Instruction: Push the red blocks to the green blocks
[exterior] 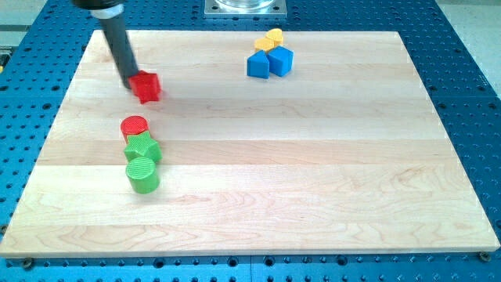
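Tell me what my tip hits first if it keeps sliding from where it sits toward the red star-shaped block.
My tip sits at the upper-left edge of the red star-shaped block, seemingly touching it, so it meets that first. Pushed on toward the view's lower right, the board beyond looks free; the red cylinder lies off that line.

Red star-shaped block lies on the tabletop toward the view's upper left, apart from the others; red cylinder stands upright below it, touching the green star-shaped block; green cylinder stands upright just below, touching the star; all three form one column.
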{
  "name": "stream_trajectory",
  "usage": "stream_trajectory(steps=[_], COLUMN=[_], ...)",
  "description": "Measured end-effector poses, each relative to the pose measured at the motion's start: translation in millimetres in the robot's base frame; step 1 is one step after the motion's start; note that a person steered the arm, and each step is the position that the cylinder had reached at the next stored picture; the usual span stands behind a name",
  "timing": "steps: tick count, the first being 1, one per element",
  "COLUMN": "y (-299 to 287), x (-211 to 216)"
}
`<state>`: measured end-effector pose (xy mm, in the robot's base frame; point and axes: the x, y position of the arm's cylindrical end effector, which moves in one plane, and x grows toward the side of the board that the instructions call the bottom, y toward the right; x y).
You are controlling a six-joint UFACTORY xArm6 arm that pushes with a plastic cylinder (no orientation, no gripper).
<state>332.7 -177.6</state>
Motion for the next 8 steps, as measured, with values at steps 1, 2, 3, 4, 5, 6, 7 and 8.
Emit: stream_trajectory(steps=[1, 2, 3, 4, 5, 6, 7, 8], y=[6, 19, 20, 37, 37, 55, 86, 87], x=[13, 36, -11, 16, 53, 69, 68, 88])
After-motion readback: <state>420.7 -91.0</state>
